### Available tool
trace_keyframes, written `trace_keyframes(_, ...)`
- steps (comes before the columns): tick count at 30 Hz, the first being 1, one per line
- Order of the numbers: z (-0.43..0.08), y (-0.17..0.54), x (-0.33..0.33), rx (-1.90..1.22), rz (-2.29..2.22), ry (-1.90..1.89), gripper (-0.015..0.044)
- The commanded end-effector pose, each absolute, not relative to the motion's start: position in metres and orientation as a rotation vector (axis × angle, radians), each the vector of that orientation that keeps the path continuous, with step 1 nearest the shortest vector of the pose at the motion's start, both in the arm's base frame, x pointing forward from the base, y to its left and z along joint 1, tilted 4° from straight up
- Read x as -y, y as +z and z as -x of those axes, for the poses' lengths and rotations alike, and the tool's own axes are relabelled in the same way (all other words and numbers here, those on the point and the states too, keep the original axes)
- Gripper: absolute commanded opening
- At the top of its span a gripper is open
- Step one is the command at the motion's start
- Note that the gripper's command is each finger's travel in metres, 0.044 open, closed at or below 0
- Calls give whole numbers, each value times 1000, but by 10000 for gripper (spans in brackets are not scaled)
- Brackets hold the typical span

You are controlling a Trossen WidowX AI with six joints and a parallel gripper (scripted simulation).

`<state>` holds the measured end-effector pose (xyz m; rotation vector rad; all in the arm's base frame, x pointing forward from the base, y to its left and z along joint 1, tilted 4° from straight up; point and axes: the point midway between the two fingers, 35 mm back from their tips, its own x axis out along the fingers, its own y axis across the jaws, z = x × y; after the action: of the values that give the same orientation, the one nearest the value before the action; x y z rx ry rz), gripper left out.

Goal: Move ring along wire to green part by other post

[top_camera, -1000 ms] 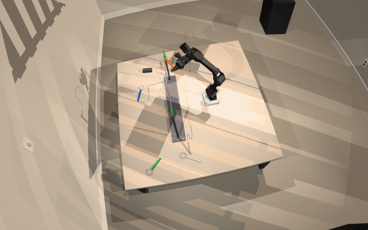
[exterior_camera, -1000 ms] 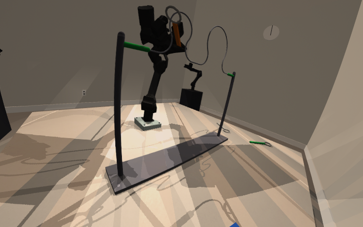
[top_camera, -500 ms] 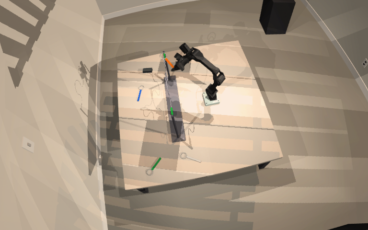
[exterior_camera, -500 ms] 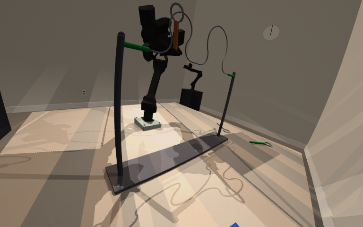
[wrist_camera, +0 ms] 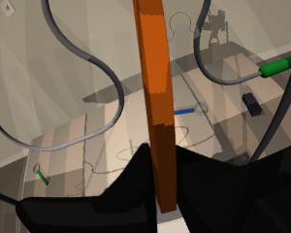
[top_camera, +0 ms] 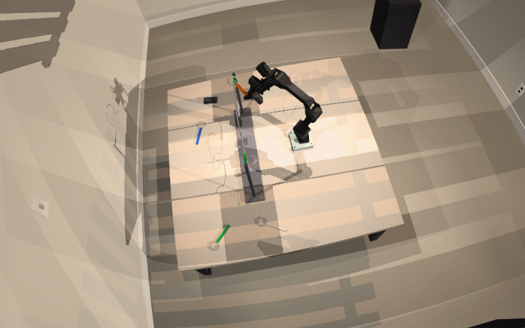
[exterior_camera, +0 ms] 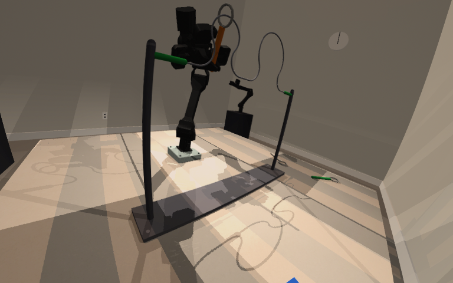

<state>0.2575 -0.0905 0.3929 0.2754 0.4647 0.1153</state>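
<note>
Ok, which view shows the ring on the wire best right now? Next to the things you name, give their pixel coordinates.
The exterior view: the ring [top_camera: 228, 80] [exterior_camera: 219, 14] stands out around the wire [top_camera: 240, 136] [exterior_camera: 239, 36] [wrist_camera: 122, 97] at its first hump. The top view shows it small and faint by the far post; the wrist view misses it, showing only its handle [top_camera: 240, 89] [exterior_camera: 219, 43] [wrist_camera: 155, 68].

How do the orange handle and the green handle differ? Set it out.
The orange handle is gripped in the jaws, while the green handle lies on the table. The orange one's ring is up at the wire; the green one's ring is away from it. Both are straight sticks with a grey ring at one end.
</note>
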Motion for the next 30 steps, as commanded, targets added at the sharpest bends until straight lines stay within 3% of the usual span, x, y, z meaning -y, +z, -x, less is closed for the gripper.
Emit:
trace_keyframes(1, -256, 393, 94, -456, -190, 90, -150)
trace_keyframes(30, -258, 398, 134, -415, 439, -116, -150)
